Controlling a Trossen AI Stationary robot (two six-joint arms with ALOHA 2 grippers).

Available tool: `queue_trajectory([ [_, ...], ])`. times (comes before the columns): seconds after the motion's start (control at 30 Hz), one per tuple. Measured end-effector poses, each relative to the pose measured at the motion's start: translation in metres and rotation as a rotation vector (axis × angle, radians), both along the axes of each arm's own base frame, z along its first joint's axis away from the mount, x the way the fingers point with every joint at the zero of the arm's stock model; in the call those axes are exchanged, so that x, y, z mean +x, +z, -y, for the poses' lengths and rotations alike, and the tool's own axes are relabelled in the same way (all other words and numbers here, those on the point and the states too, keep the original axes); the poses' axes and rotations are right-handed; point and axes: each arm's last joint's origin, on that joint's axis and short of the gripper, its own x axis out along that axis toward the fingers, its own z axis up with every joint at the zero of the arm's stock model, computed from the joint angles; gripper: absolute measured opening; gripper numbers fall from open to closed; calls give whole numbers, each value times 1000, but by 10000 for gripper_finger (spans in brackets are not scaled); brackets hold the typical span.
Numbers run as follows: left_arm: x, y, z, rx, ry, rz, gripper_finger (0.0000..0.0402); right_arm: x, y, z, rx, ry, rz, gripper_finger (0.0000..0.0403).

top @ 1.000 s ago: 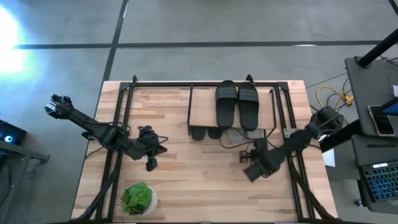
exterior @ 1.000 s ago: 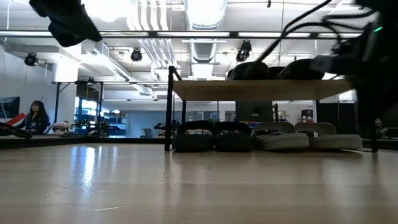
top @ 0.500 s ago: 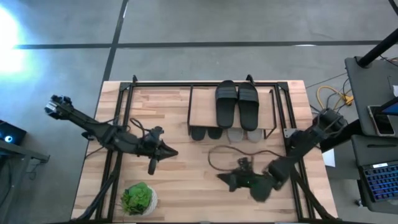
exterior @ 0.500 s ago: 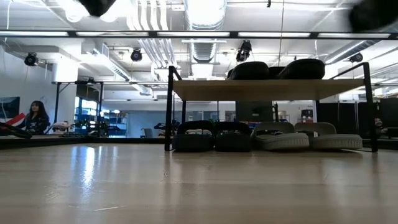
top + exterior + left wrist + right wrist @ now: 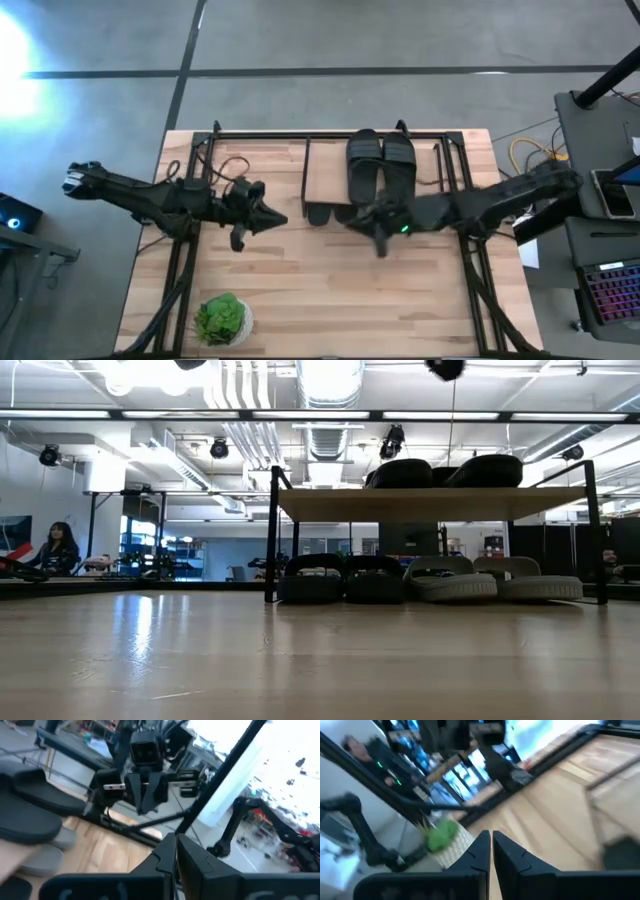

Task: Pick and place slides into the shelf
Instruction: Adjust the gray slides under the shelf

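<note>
The shelf (image 5: 325, 172) stands at the table's far middle. One black pair of slides (image 5: 381, 165) lies on its top board (image 5: 430, 503). Under the board, on the table, sit a second dark pair (image 5: 345, 579) and a light grey pair (image 5: 490, 580). My left gripper (image 5: 278, 218) is shut and empty, raised left of the shelf and pointing right. My right gripper (image 5: 352, 219) is shut and empty too. It reaches in from the right, in front of the shelf, and points left at the other gripper. In the low view neither the left gripper (image 5: 190, 363) nor the right gripper (image 5: 445, 368) shows.
A green potted plant (image 5: 221, 319) stands near the table's near left corner. Black frame rails (image 5: 190, 180) run along the table's left, right and far sides. A bare stretch of wooden tabletop (image 5: 340, 290) lies in front of the shelf. A person (image 5: 55, 548) sits far off in the room.
My right arm swung from the table's near right toward the left, then stretched out toward the far side, ending in front of the shelf and pointing left. My left gripper turned to point right and moved a little toward the far edge. Both rose out of the low view.
</note>
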Motion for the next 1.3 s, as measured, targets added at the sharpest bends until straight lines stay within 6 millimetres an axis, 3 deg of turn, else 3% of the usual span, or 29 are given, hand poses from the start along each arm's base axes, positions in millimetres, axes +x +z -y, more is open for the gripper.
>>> queue_trajectory([
  [0.2, -9, 4, -18, -9, 122, 30, 0, -77, 32, 32, -86, -26, 29, 12],
  [0.33, -10, 1, -29, -4, 216, 25, 0, -123, 15, 45, -61, -64, -6, 12],
  [0.47, -5, -18, -34, 10, 247, -34, 0, -152, -16, 52, -2, -70, 20, 12],
  [0.63, -5, -46, -37, 19, 258, -107, 0, -172, -58, 58, 31, -89, 12, 12],
  [0.8, -13, -64, -37, 22, 260, -140, 0, -190, -80, 63, 57, -92, 74, 12],
  [1.03, -37, -87, -43, 22, 355, -131, 0, -215, -95, 70, 37, -139, 227, 12],
  [1.3, -73, -120, -46, -96, 355, -65, 0, -219, -92, 73, -65, -187, 79, 12],
])
